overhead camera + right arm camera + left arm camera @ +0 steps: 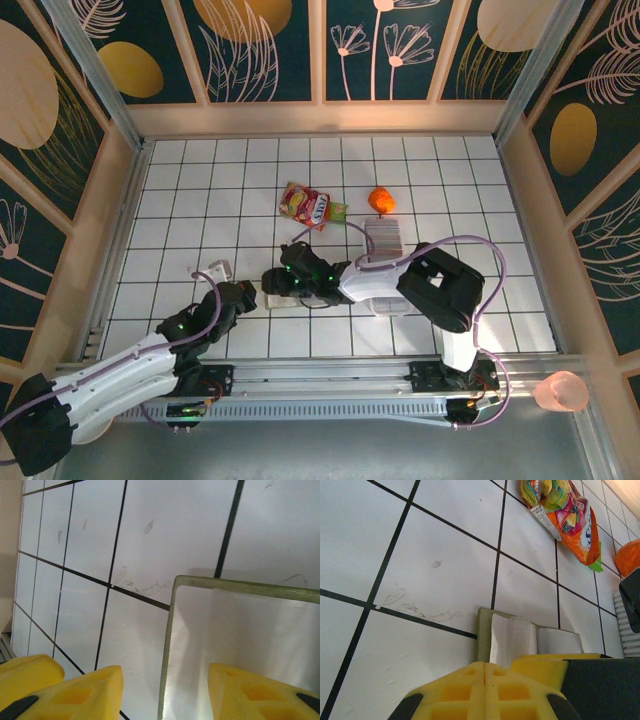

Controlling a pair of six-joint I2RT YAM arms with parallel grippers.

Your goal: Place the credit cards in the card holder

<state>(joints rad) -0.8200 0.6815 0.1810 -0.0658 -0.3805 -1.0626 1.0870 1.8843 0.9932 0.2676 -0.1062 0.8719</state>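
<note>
A white table (200,190) ruled with black grid lines spreads across the middle of the top view. Just above centre lies a crumpled snack packet (310,207) in red, yellow and green. A round orange thing (381,199) sits near it on the right, not touching it. A pink cup (562,391) stands at the lower right, beyond the table's corner. Dark walls (265,50) with pale leaf patterns line the top and sides.

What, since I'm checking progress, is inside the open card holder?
The card holder shows bare pale grey-white lining, with no card on the visible part. A finger of the right gripper covers its near portion.
</note>
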